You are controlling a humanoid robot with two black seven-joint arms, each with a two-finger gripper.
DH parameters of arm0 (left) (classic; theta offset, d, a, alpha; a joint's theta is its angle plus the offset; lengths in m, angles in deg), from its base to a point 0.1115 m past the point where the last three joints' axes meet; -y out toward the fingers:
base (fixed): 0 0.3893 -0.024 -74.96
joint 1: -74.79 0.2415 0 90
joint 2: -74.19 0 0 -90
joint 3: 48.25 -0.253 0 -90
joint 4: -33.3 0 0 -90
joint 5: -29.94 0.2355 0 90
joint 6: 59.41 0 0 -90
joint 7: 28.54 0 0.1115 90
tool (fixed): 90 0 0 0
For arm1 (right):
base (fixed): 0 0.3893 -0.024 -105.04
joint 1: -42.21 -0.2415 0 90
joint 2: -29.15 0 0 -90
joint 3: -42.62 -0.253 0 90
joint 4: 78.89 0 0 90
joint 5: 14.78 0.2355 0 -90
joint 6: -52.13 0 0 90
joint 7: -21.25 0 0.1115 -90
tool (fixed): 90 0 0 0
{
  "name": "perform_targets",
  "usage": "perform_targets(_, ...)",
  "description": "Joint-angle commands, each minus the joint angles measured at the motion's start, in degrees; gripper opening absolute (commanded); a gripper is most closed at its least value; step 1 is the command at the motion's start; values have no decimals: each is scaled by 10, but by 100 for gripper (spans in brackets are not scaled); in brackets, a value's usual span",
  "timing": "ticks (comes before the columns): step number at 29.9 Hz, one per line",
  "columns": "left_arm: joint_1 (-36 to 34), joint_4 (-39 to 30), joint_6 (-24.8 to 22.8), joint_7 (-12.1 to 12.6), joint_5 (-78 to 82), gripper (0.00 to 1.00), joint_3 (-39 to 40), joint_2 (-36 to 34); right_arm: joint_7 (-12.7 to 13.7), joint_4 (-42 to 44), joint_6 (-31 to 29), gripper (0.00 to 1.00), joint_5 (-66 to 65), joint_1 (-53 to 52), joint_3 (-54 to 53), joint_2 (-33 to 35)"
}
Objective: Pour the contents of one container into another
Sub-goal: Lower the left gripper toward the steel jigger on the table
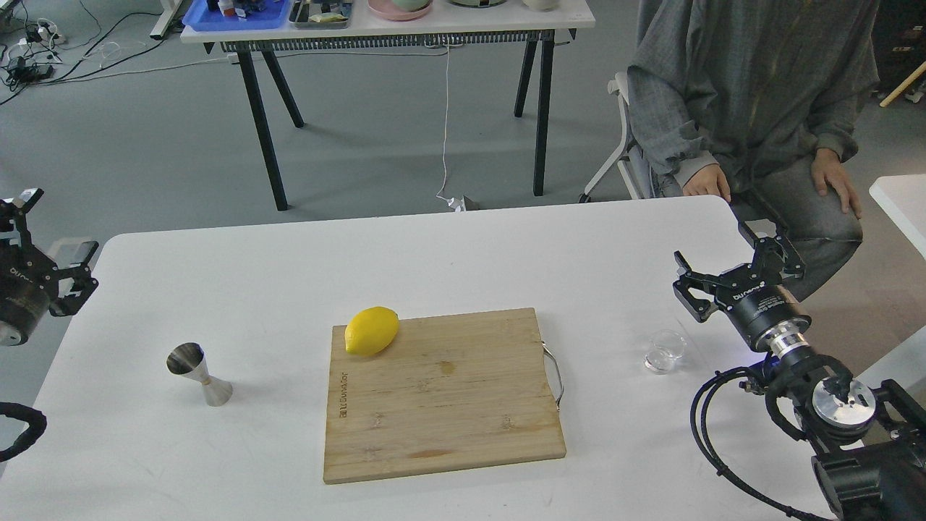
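A tiny clear glass cup (665,351) stands upright on the white table (434,246), right of the cutting board. The steel jigger (198,373), hourglass-shaped, stands upright on the left part of the table. My right gripper (734,271) hovers open just up and right of the glass cup, fingers spread wide, holding nothing. My left gripper (54,242) sits open at the table's far left edge, well up and left of the jigger, with nothing in it.
A wooden cutting board (448,405) with a metal handle lies mid-table, a yellow lemon (372,331) on its back left corner. A seated person (752,108) is behind the table's right end. Another table (383,25) with trays stands farther back.
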Motion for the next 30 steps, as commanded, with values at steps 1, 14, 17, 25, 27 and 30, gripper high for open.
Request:
perform_targets(1,-6,4,0,0,1,100,-1,8,0,1,0,99,0,-1,0,0)
perform_targets(14,-17,12,0,0,43,100,-4,3,0,-3,0,99,1,1,-1,0)
perform_targets(17,-50,12,0,0,100,100,-5,-16,0,-3,0,99,2,1,-4,0)
perform_targets(25,-61,-114,0,0,327,100,-3,-63,0,-3,0,99,2,6,-10,0)
perform_targets(27,-60,-171,28,0,383,100,-4,-82,0,-3,0,99,2,7,-11,0)
perform_targets(30,-53,-242,161,0,436,99,-5,-110,0,-3,0,99,2,8,-11,0)
